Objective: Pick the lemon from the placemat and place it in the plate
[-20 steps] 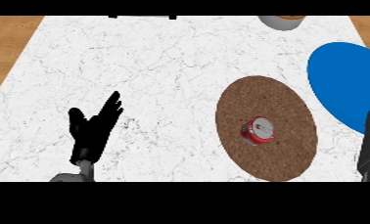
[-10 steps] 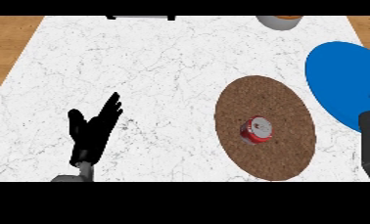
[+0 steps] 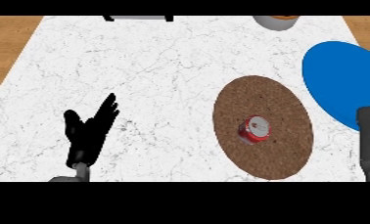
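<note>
Nothing is done yet. The small red-and-silver can-like object (image 3: 254, 129), no lemon by its look, lies on the round brown woven placemat (image 3: 264, 96), just below its middle. The flat blue round plate (image 3: 332, 81), right of the placemat, shows nothing on it. The left hand (image 3: 86, 135) rests open and empty, well left of the placemat. The right hand is out of view; only 1 grey forearm (image 3: 362, 140) shows. Grasp, carry and placing remain.

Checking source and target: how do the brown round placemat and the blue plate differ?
The brown round placemat lies wholly in view; the blue plate is cut off at the right edge. The placemat carries a small red-and-silver object; the plate's visible part carries nothing. Both lie flat on the white counter.
</note>
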